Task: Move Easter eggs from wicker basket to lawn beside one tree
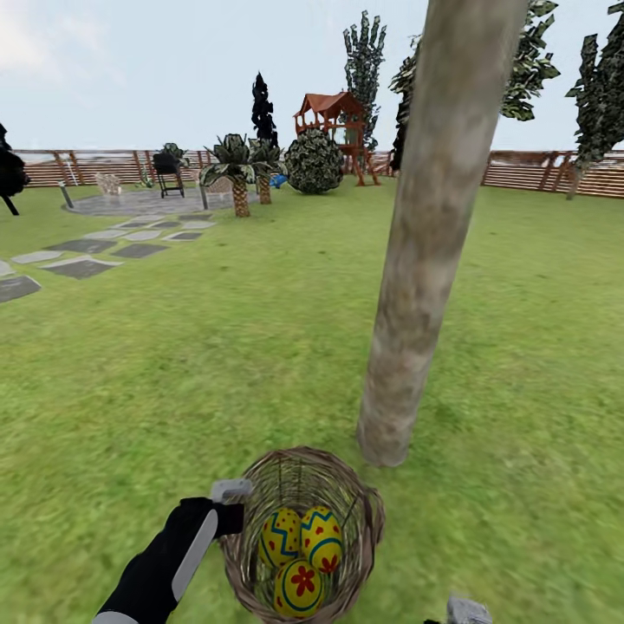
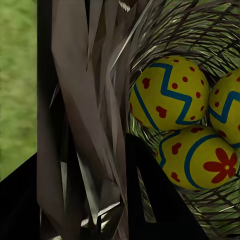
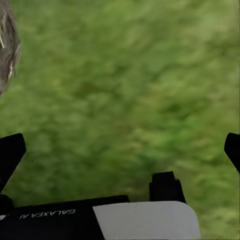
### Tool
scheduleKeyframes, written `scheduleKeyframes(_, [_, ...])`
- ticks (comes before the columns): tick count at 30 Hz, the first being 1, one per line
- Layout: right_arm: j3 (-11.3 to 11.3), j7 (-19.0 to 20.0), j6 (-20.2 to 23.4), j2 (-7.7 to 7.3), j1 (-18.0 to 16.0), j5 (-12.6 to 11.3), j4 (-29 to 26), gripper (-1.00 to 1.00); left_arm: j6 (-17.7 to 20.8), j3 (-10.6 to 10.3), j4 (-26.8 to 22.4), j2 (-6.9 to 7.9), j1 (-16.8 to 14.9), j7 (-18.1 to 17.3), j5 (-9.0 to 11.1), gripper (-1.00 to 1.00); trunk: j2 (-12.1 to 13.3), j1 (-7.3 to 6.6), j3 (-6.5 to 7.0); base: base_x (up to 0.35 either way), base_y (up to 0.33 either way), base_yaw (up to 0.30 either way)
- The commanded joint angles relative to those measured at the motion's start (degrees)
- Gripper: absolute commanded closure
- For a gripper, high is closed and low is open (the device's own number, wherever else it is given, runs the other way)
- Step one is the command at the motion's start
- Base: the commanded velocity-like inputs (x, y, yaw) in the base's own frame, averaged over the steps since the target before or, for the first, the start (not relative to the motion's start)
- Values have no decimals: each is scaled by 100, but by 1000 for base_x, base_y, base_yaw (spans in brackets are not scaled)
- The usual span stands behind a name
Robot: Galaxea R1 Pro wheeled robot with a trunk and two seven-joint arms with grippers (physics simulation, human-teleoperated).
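The left gripper [image 1: 232, 510] grips the basket [image 1: 364, 507] wall, three eggs [image 1: 302, 548] inside, close beside the tree [image 1: 416, 286]. The right gripper [image 3: 120, 150] hangs spread over lawn [image 3: 130, 85].

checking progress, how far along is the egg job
Done: the brown wicker basket is by the thick pale tree trunk. In hand: left gripper grips its rim. Left: all three yellow painted eggs remain inside; right gripper open over the lawn.

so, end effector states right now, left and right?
Left end effector: shut on the wicker basket wall, three Easter eggs inside.
Right end effector: open, empty, over the lawn.
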Motion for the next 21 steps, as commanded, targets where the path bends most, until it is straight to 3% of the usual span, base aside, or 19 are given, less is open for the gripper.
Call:
scheduleKeyframes(1, [-40, 576, 38, -136, -1, 27, -4, -100, 9, -11, -7, 0, -4, 51, 99, 100, -3, 3, -5, 338, 0, 0])
scheduleKeyframes(2, [-41, 1167, 42, -306, -1, 14, 2, -100, 9, -11, -11, 1, -4, 51, 99, 100, -3, 3, -5, 338, 0, 0])
scheduleKeyframes(3, [-42, 1502, 43, -402, -1, -1, 8, -100, 9, -11, -13, 2, -4, 50, 99, 100, -3, 3, -5, 338, 0, 0])
scheduleKeyframes(5, [-42, 1814, 43, -510, -1, -13, 13, -100, 9, -11, -16, 1, -4, 52, 99, 100, -3, 3, -5, 338, 0, 0])
scheduleKeyframes(21, [-42, 1778, 43, -505, -1, 30, 31, -100, 9, -5, -16, 6, -4, 52, 99, 100, -3, 3, -5, 337, 0, 0])
